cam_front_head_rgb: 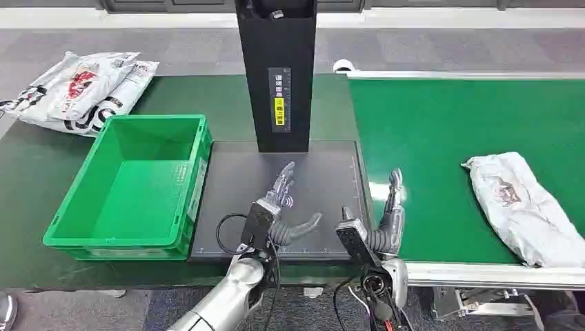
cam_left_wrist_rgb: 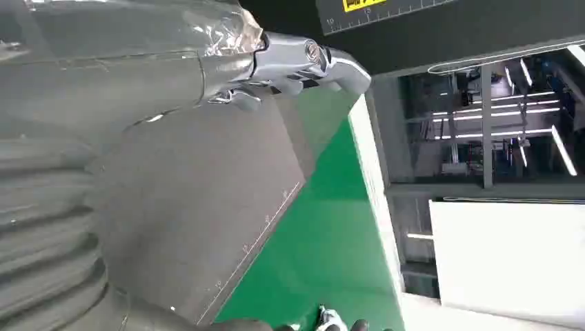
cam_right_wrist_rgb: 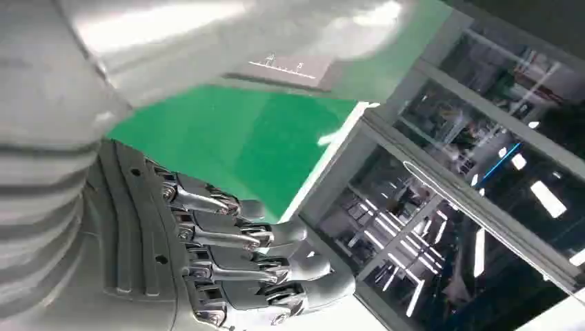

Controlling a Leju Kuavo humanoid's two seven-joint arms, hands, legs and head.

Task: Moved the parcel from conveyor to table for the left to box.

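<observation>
Nearest you, your left robot hand (cam_front_head_rgb: 283, 207) and right robot hand (cam_front_head_rgb: 383, 221) both hover with fingers apart, holding nothing. Farther right, the parcel (cam_front_head_rgb: 524, 207) lies on the green conveyor (cam_front_head_rgb: 428, 138); it looks soft, light, slippery—grasp its bunched near end.

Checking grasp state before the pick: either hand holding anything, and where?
Nothing held. Left hand is open over the dark mat; right hand is open too. The parcel lies untouched on the conveyor.

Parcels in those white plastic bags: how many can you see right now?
3: one parcel lies on the green conveyor at right; two overlapping parcels lie on the table beyond the green crate. More may hide beneath.
</observation>
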